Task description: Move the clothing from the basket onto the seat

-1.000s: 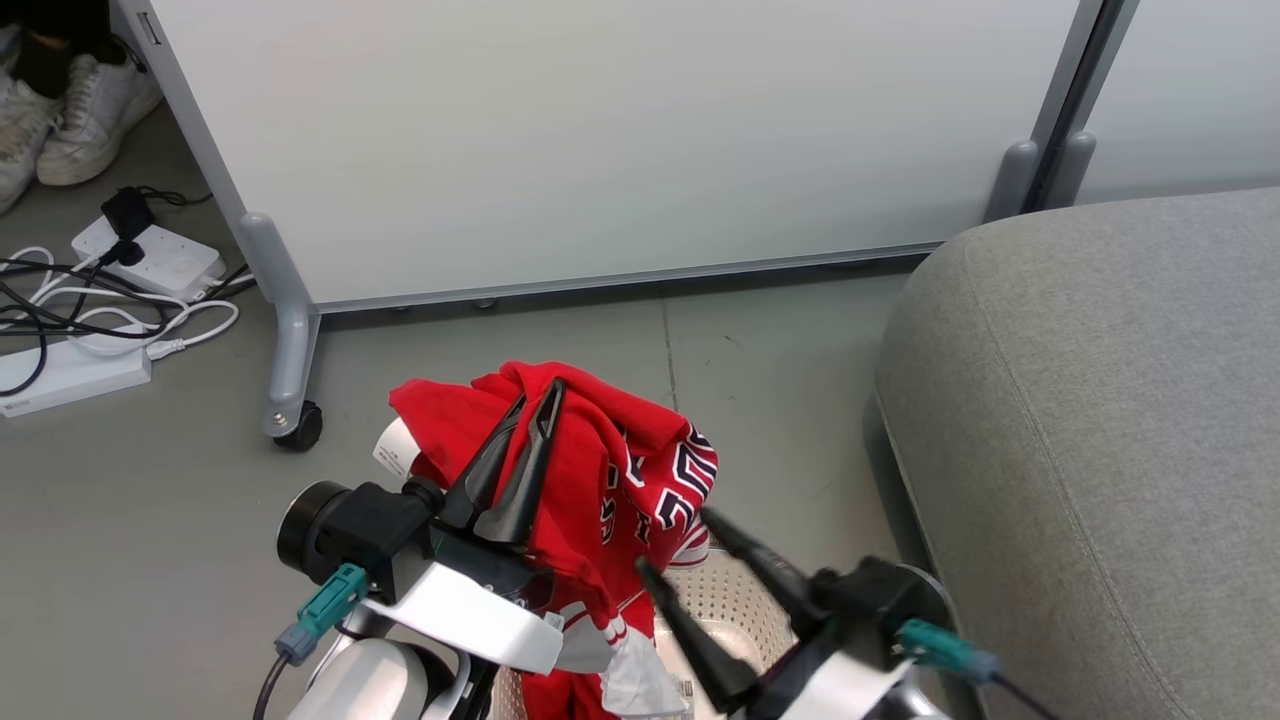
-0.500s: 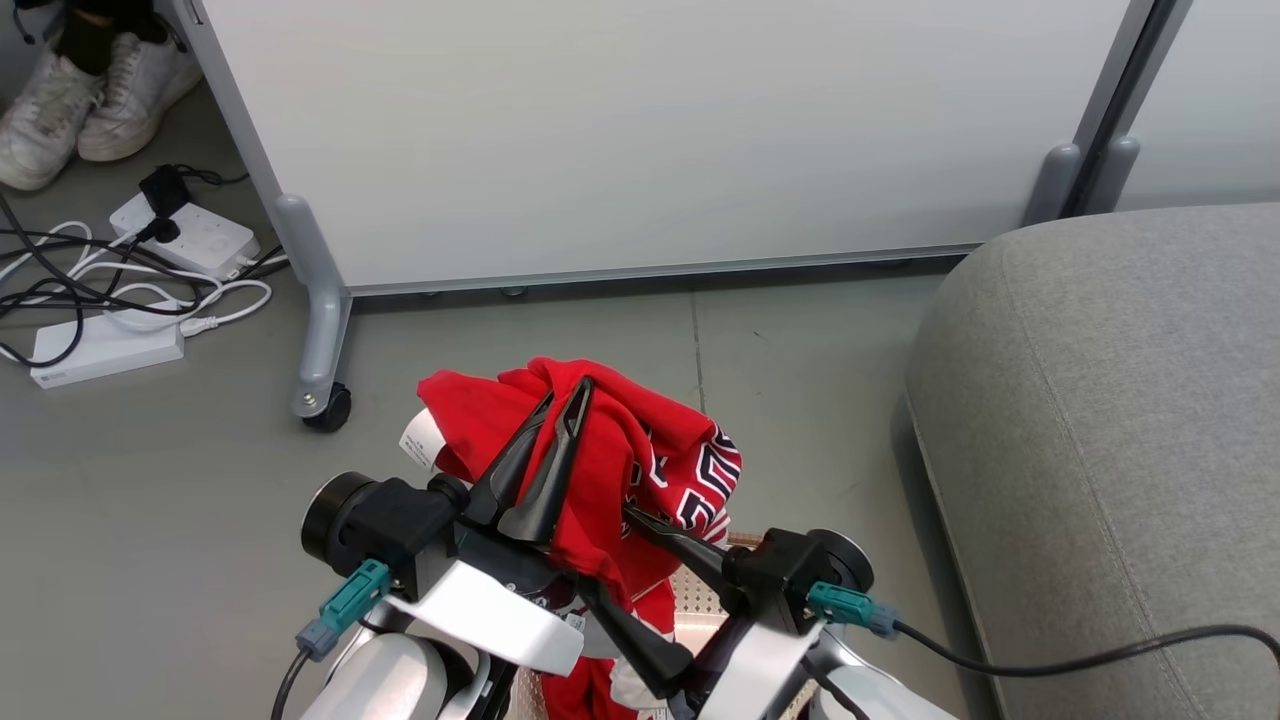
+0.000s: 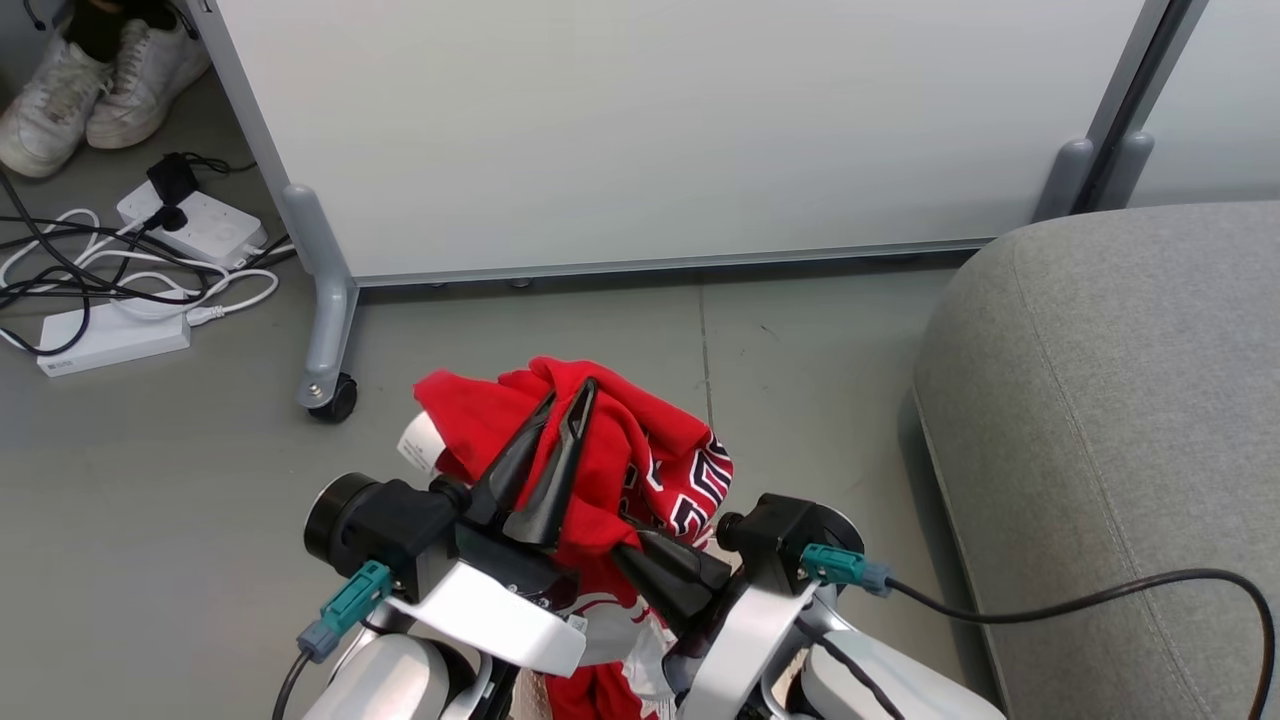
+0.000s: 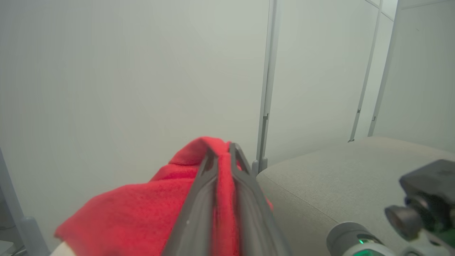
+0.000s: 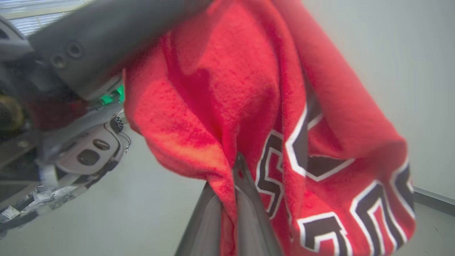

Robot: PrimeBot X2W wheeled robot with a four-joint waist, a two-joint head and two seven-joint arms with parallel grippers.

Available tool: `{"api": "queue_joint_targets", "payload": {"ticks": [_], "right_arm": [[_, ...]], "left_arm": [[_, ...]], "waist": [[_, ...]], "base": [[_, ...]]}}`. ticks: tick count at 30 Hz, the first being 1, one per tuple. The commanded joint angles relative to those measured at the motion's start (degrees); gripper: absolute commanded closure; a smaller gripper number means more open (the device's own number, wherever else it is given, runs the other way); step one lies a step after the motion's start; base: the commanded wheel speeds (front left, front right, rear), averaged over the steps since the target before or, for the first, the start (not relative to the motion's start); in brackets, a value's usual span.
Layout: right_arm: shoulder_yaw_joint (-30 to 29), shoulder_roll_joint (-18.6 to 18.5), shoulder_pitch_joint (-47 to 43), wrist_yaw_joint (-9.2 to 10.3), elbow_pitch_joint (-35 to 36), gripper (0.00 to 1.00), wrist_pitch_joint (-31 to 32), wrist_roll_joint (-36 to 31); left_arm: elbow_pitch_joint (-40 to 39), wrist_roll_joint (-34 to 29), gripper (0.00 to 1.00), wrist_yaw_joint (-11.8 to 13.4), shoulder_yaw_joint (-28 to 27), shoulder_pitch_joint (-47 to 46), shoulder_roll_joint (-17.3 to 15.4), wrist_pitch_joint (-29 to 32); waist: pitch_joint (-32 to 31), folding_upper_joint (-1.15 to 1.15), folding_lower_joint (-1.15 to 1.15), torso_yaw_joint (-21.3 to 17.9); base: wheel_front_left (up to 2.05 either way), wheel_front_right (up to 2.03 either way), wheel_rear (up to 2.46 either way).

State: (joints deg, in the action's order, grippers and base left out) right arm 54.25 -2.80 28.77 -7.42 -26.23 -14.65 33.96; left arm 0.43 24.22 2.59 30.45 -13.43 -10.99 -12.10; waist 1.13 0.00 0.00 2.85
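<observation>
The clothing [image 3: 640, 450], a bright red garment with black-and-white lettering, hangs bunched in the air above the floor. My left gripper [image 3: 567, 396] is shut on its top fold, with red cloth squeezed between the fingers [image 4: 221, 149]. My right gripper [image 3: 632, 553] comes in from the right and is shut on a lower fold beside the lettering [image 5: 237, 160]. A white tag [image 3: 418, 443] sticks out at the left of the cloth. The grey seat [image 3: 1100, 420] stands to the right, apart from the cloth, and its rounded corner [image 4: 337, 177] lies past the left fingers. The basket is hidden under my arms and the cloth.
A white partition panel [image 3: 650, 130] on a grey caster leg [image 3: 325, 340] stands behind the cloth. Power strips with tangled cables [image 3: 120, 290] lie on the floor at far left. A person's white shoes [image 3: 90, 90] are at the top left corner. A black cable [image 3: 1100, 595] trails from my right wrist over the seat.
My right gripper moved left into the hanging cloth and went from open to shut on a lower fold. The left gripper keeps its hold. The head camera shifted a little.
</observation>
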Motion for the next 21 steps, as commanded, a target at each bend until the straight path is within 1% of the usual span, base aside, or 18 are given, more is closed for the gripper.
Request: {"api": "queue_joint_targets", "payload": {"ticks": [1, 2, 3, 5, 10, 16, 21], "right_arm": [[-0.1, -0.2, 0.6, -0.13, -0.2, 1.00, -0.3, 0.7], [-0.6, -0.3, 1.0, -0.13, -0.4, 1.00, -0.4, 0.7], [-1.2, -0.3, 1.3, -0.13, -0.5, 1.00, -0.4, 0.8], [-3.6, -0.3, 1.9, -0.13, -1.1, 1.00, -0.6, 0.3], [-10.4, -0.3, 2.6, -0.13, -2.0, 1.00, -0.6, -2.7], [-18.6, -0.4, 1.5, -0.13, -3.8, 1.00, -0.6, -6.9], [-23.4, -0.7, 1.1, -0.13, -4.5, 1.00, -0.6, -8.9]], "left_arm": [[-0.2, 0.4, 0.56, 0.3, -0.3, -0.8, -0.2, -0.2], [-0.3, 0.1, 0.07, 0.6, -0.5, -1.0, -0.2, -0.4], [-0.4, -0.1, 0.00, 0.7, -0.6, -1.0, -0.1, -0.6], [-1.1, -0.3, 0.00, 0.9, -0.7, -1.2, 0.1, -1.1], [-2.3, -1.3, 0.00, 0.0, 0.2, -0.8, -0.4, -1.8], [-2.1, -3.5, 0.00, -1.5, 4.1, -0.5, -1.6, 0.3], [-0.9, -4.8, 0.00, -3.3, 7.6, -0.5, -2.4, 2.6]], "waist": [[0.1, 0.00, 0.00, -0.1], [0.2, 0.00, 0.00, -0.2], [0.2, 0.00, 0.00, -0.3], [0.5, 0.00, 0.00, -1.0], [1.0, 0.00, 0.00, -3.0], [2.3, 0.00, 0.00, -5.6], [3.9, 0.00, 0.00, -8.2]], "base": [[0.00, 0.00, 0.00], [0.00, 0.00, 0.00], [0.00, 0.00, 0.00], [0.00, 0.00, 0.00], [0.00, 0.00, 0.00], [0.00, 0.00, 0.00], [0.00, 0.00, 0.00]]}}
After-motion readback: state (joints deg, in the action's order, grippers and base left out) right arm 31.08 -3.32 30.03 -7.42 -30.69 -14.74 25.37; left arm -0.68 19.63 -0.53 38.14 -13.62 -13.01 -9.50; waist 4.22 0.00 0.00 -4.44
